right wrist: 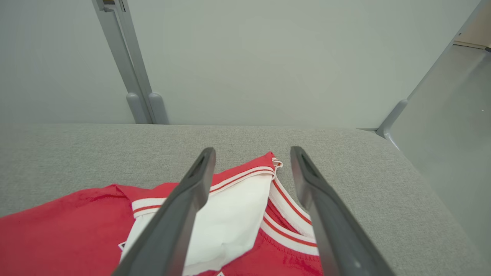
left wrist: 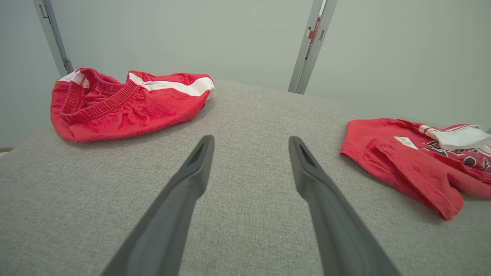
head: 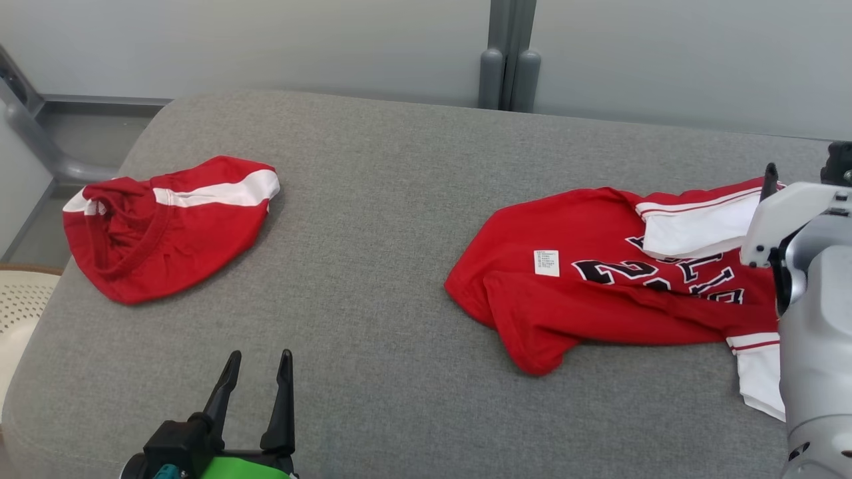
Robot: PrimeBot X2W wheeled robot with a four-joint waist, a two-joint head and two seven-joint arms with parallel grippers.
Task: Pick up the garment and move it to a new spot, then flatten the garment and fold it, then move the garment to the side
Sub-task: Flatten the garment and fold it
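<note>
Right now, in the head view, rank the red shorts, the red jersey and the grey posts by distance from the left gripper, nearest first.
1. Red shorts, ahead and left of the left gripper.
2. Red jersey, off to the right.
3. Grey posts, at the back wall.

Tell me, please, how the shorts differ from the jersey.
The shorts lie bunched, elastic waistband showing; the jersey lies spread wider. The shorts bear a plain white stripe; the jersey has black lettering and a white label. Both are red and lie on the grey cushion.
</note>
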